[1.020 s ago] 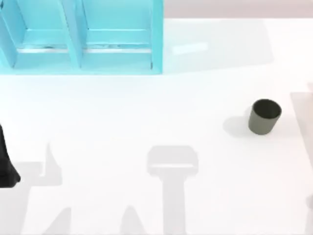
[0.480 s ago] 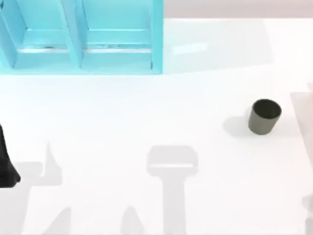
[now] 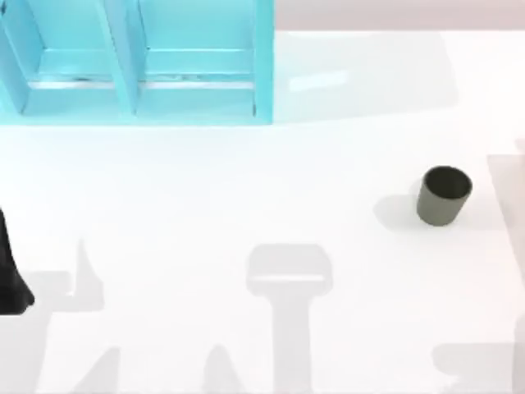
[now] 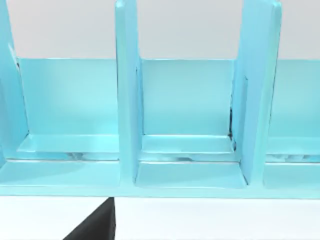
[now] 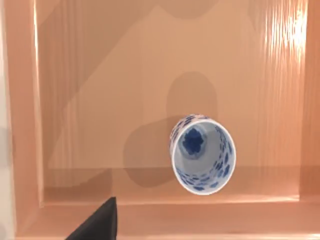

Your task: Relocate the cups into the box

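Observation:
The white cup with the blue pattern (image 5: 202,154) rests tilted on the floor of the pinkish wooden box (image 5: 100,90), near one wall and touching no gripper. One dark fingertip (image 5: 98,223) of my right gripper hangs above the box rim, apart from that cup, and the gripper is open. The plain dark olive-grey cup (image 3: 444,195) stands upright on the white table at the right. My left arm (image 3: 10,279) is parked at the table's left edge, its fingertip (image 4: 95,226) facing the turquoise shelf, open and holding nothing.
A turquoise shelf unit (image 3: 135,61) with upright dividers (image 4: 126,95) takes up the back left of the table. White table surface (image 3: 246,189) lies open between the shelf and the olive cup. Arm shadows fall along the front edge.
A shadow at the top view's lower right corner has spread leftwards. The olive-grey cup and my left arm have not moved.

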